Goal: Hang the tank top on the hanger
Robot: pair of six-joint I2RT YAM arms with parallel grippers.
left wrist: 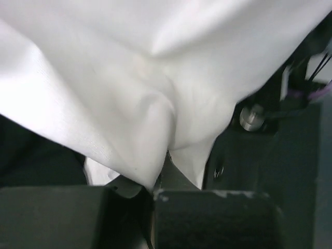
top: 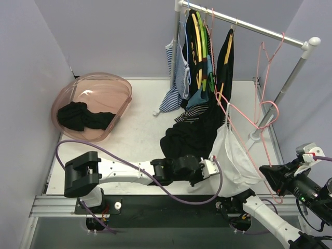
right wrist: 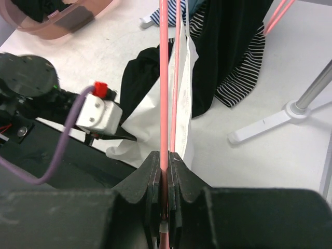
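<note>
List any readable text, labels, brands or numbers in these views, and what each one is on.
No readable text in any view.
tank top: plain white cloth, no print or label showing.
hanger: bare pink, no marking.
pink tub: no label visible.
left arm housing: no legible marking; anything there is too small to tell.

No text, label, brand or number can be read anywhere

A black cloth [top: 83, 117] is lying in a pink tub [top: 109, 93]. A striped top [top: 172, 96] is hanging from the rail [top: 259, 28].
</note>
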